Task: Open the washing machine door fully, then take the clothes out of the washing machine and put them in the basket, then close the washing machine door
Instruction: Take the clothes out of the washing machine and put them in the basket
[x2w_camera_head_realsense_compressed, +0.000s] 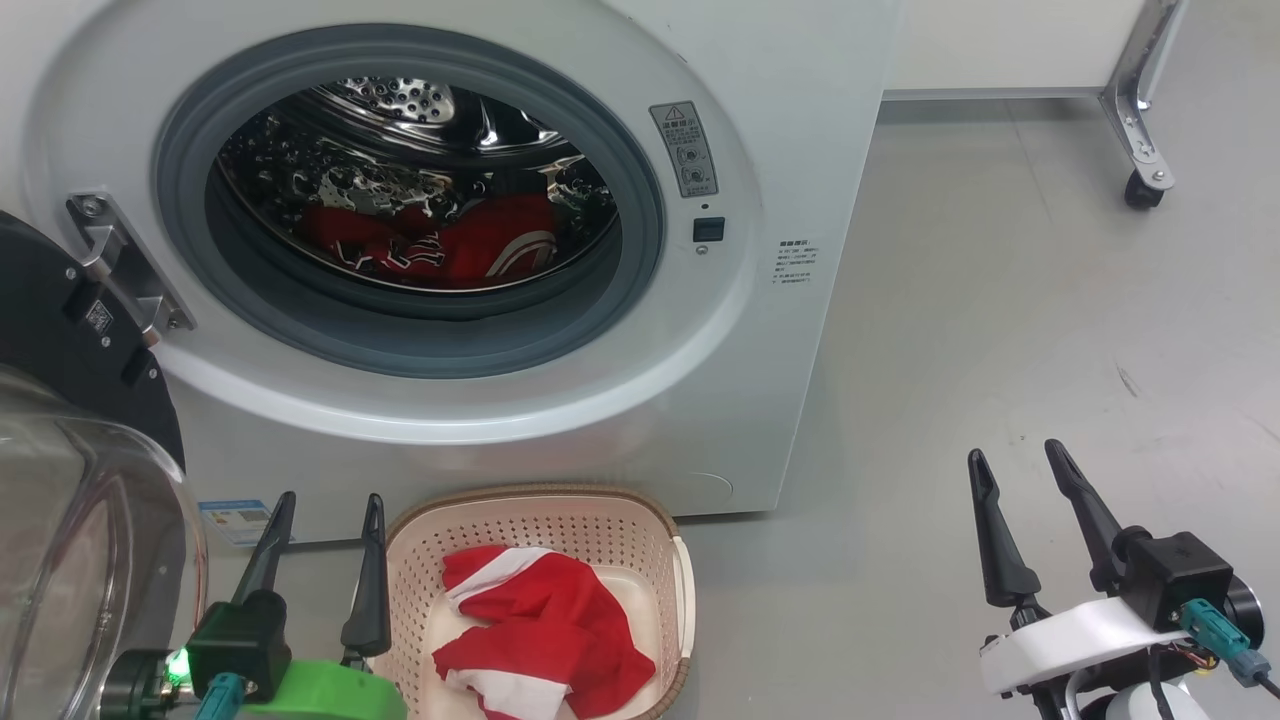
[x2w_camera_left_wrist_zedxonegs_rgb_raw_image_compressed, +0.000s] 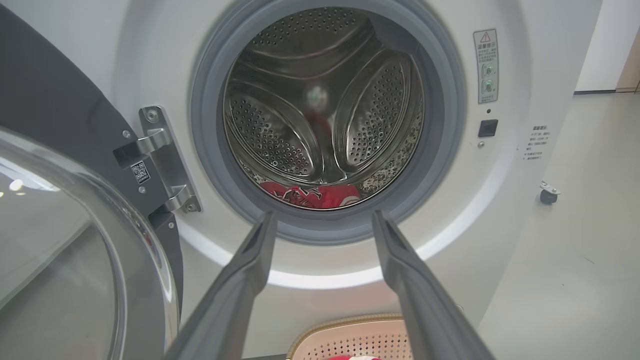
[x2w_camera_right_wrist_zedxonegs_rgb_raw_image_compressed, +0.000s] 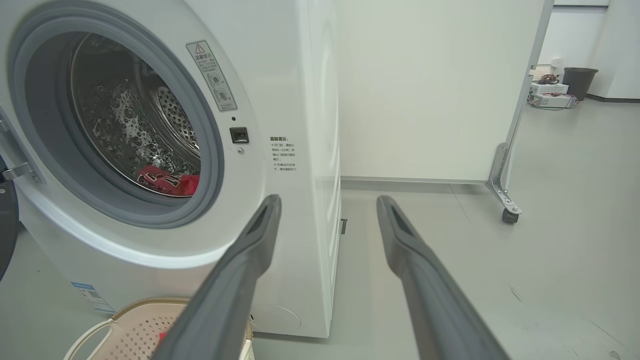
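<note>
The white washing machine (x2w_camera_head_realsense_compressed: 780, 150) stands with its round black door (x2w_camera_head_realsense_compressed: 60, 330) swung wide to the left, glass bowl (x2w_camera_head_realsense_compressed: 90, 560) facing me. Red clothes (x2w_camera_head_realsense_compressed: 440, 240) lie at the bottom of the steel drum, also seen as clothes (x2w_camera_left_wrist_zedxonegs_rgb_raw_image_compressed: 312, 195) and clothes (x2w_camera_right_wrist_zedxonegs_rgb_raw_image_compressed: 167, 181). On the floor in front sits the cream basket (x2w_camera_head_realsense_compressed: 600, 515) holding a red and white jersey (x2w_camera_head_realsense_compressed: 545, 630). My left gripper (x2w_camera_head_realsense_compressed: 330, 510) is open and empty, just left of the basket. My right gripper (x2w_camera_head_realsense_compressed: 1015, 460) is open and empty, over bare floor to the machine's right.
A white panel on a metal leg with a caster (x2w_camera_head_realsense_compressed: 1140, 185) stands behind the machine at the right. Grey floor spreads to the right. A dark bin (x2w_camera_right_wrist_zedxonegs_rgb_raw_image_compressed: 579, 82) and cables sit far back.
</note>
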